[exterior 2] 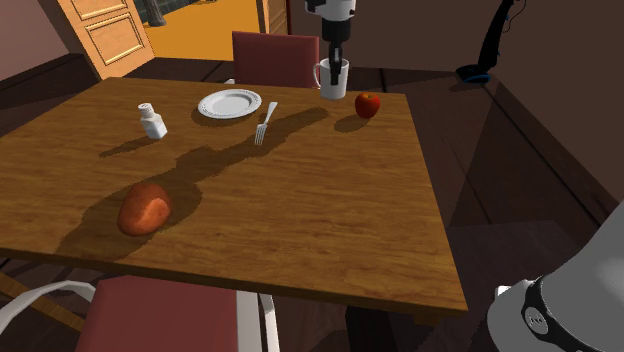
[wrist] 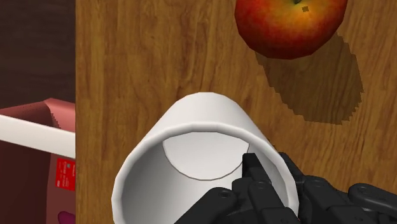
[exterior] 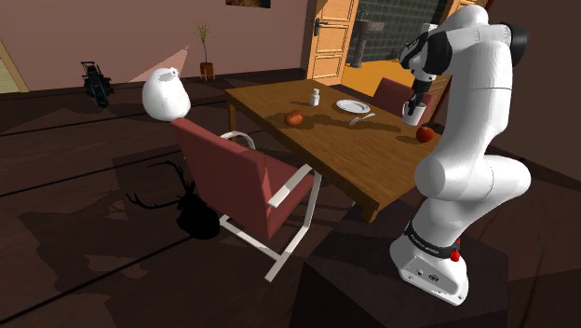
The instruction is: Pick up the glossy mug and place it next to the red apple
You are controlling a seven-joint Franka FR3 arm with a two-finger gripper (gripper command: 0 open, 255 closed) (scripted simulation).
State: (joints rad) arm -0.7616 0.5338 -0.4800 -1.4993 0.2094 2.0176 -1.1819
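Note:
A glossy white mug (exterior 2: 333, 80) hangs upright from my gripper (exterior 2: 336, 62), which is shut on its rim. One finger is inside the mug (wrist: 191, 153) and the other is outside its wall, as the wrist view shows at the gripper (wrist: 268, 170). The mug (exterior: 414, 113) is close over the wooden table (exterior 2: 300, 200) near its far edge. The red apple (exterior 2: 368, 104) lies on the table a short way to the second exterior view's right of the mug. In the wrist view the apple (wrist: 291, 25) is just beyond the mug, and in the shoulder view the apple (exterior: 425, 134) sits below it.
A white plate (exterior 2: 229, 103), a fork (exterior 2: 264, 125) and a small white shaker (exterior 2: 152, 122) lie left of the mug. A reddish-brown lump (exterior 2: 145, 209) rests near the front. A red chair (exterior 2: 275, 55) stands behind the far edge and another chair (exterior: 244, 177) at the near side.

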